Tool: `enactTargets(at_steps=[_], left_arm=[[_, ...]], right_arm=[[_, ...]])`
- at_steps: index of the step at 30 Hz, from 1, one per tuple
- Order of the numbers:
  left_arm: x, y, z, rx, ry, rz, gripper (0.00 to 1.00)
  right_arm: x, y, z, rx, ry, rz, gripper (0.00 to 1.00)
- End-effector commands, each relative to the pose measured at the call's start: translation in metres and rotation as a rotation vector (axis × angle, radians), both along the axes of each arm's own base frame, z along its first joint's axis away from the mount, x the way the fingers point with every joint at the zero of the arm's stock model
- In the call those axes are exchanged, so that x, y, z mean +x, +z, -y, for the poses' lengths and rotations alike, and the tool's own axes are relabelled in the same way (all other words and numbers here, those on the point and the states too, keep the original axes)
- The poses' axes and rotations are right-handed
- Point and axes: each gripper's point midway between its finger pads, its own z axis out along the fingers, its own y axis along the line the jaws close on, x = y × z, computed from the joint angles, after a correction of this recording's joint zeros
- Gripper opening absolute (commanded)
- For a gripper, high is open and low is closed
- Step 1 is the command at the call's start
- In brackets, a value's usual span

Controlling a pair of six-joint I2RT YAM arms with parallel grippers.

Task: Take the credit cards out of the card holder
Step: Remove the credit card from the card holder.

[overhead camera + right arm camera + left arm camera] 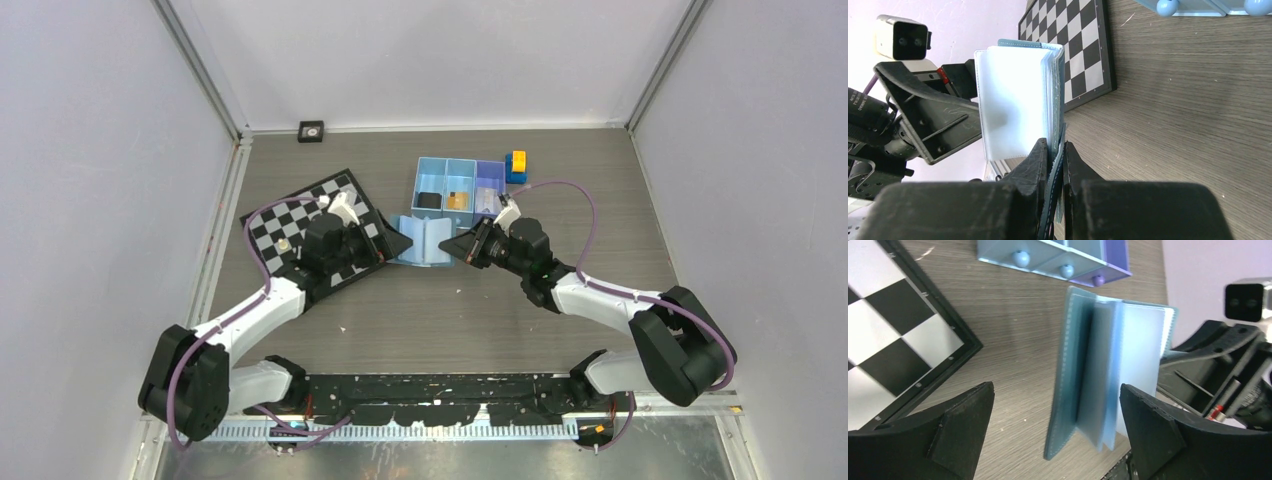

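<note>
Card holder [425, 241] sits open near chessboard [298, 207] and compartment tray [447, 162].

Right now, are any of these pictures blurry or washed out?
Top view: evenly lit and sharp. Left wrist view: the card holder looks smeared, while the checkerboard is crisp. Right wrist view: the holder's pale pages are washed out nearly white against the bright background.

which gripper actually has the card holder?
The right gripper, jaws pinched shut on the card holder's edge. The left gripper stands wide open astride it.
</note>
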Motion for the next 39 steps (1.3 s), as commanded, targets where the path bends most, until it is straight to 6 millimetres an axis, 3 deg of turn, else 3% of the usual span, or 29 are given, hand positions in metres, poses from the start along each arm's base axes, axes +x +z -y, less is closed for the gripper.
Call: enactTargets(at_steps=[1, 6, 16, 21, 23, 27, 34, 37, 39], left_arm=[[-0.003, 0.036, 0.019, -0.118, -0.107, 0.145, 1.00], [-0.011, 0.053, 0.015, -0.154, -0.103, 0.226, 1.00], [-0.007, 0.035, 0.042, -0.159, -0.214, 0.126, 1.00], [-0.007, 0.036, 0.039, -0.135, -0.195, 0.145, 1.00], [-0.005, 0.033, 0.036, -0.119, -0.179, 0.141, 0.90], [-0.005, 0.030, 0.039, -0.122, -0.187, 0.130, 0.54], [-0.008, 0.037, 0.042, -0.146, -0.210, 0.150, 0.04], [-0.008, 0.038, 0.039, -0.136, -0.199, 0.157, 0.00], [-0.009, 0.039, 0.038, -0.141, -0.199, 0.165, 0.00]], right_arm=[[0.006, 0.037, -0.004, 0.052, 0.004, 0.105, 0.00], [0.006, 0.035, -0.007, 0.051, 0.018, 0.099, 0.01], [0.004, 0.034, -0.013, 0.048, 0.046, 0.100, 0.01], [0.003, 0.032, -0.017, 0.042, 0.056, 0.097, 0.01], [0.002, 0.033, -0.017, 0.042, 0.058, 0.099, 0.00], [0.002, 0.035, -0.016, 0.041, 0.055, 0.105, 0.01], [0.002, 0.034, -0.016, 0.039, 0.056, 0.105, 0.00], [0.003, 0.032, -0.015, 0.033, 0.046, 0.102, 0.02], [0.004, 0.030, -0.013, 0.026, 0.036, 0.096, 0.13]])
